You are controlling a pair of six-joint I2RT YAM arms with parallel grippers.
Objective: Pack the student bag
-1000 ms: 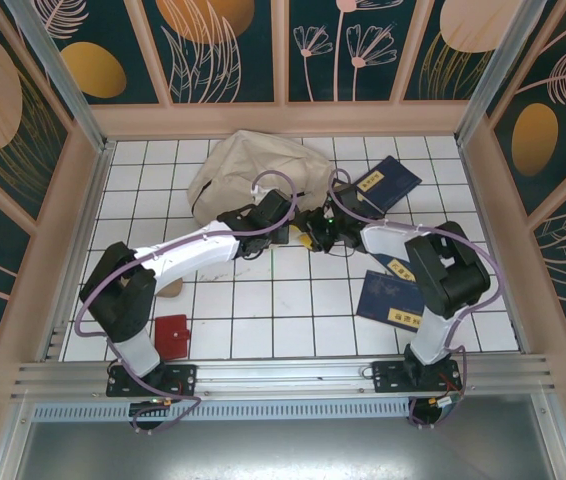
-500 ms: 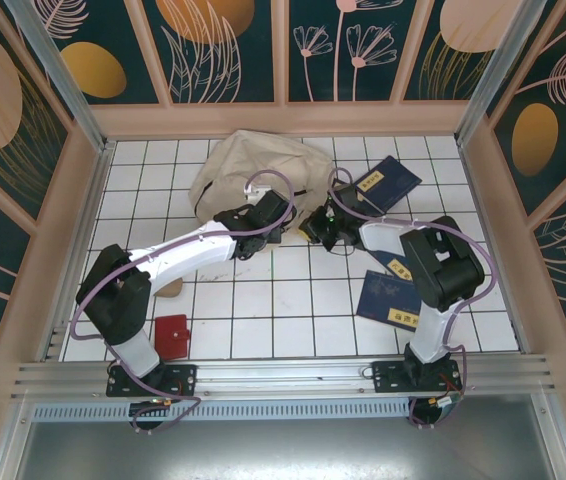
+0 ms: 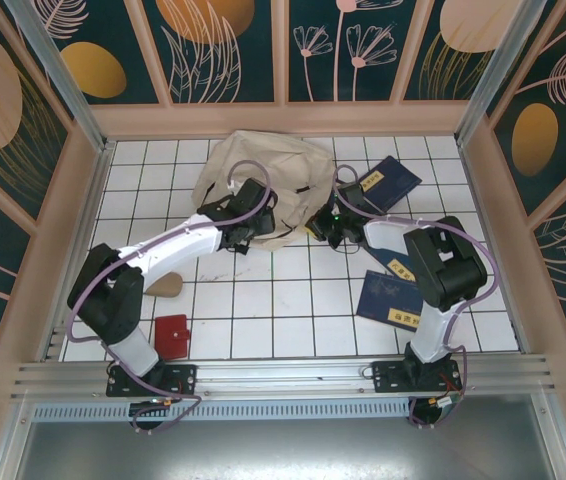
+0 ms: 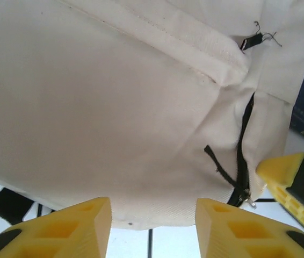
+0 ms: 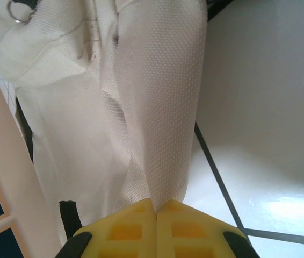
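Cream student bag (image 3: 263,175) slumps at the far centre of the tiled table (image 3: 293,300), a navy book (image 3: 388,182) just right of it; right gripper (image 5: 156,208) pinches a fabric fold tight, left gripper (image 4: 152,207) stands part-spread at its near edge, holding nothing.

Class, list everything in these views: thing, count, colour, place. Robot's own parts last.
student bag: one, beige with black zippers, far middle of table.
books: three, navy with yellow labels, one right of the bag, two nearer on the right.
flat item: one, red, near left.
flat piece: one, tan, beside the left arm.
table: one, white tiles, under everything.
left gripper: one, yellow fingers, open at the bag's edge.
right gripper: one, yellow fingers, shut on a bag fold.
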